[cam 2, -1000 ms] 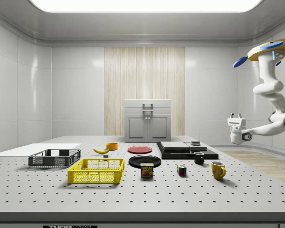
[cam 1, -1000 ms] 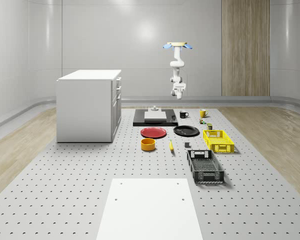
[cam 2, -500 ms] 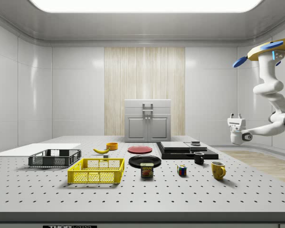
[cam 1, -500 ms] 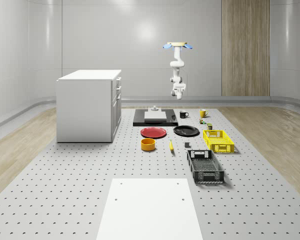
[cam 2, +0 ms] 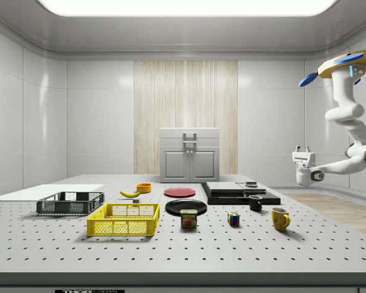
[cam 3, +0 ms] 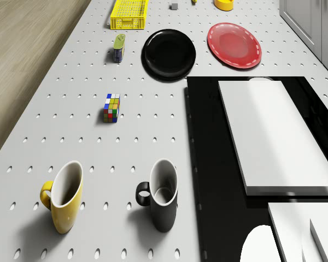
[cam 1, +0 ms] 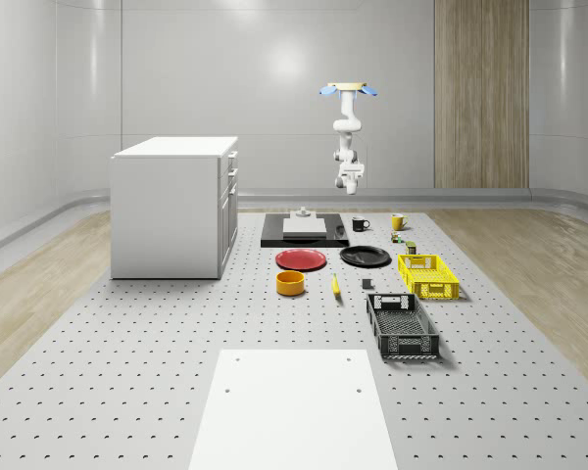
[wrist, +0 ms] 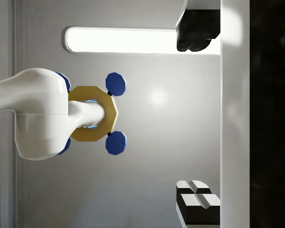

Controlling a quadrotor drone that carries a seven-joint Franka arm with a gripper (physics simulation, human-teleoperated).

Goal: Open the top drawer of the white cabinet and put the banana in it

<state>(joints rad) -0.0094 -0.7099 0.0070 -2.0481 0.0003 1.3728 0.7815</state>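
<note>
Pale grey panelled walls (cam 1: 176, 69), wood-slat panel (cam 1: 480, 93), wooden floor (cam 1: 29, 294), perforated grey table (cam 1: 127, 352), ceiling light (cam 2: 183, 6)

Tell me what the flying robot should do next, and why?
It should probably fly toward the white cabinet and bring its gripper to the top drawer's handle. The drawers look closed, the drone hovers beyond the far end of the table, well away from the cabinet, and the banana lies on the table by the orange bowl.
</note>
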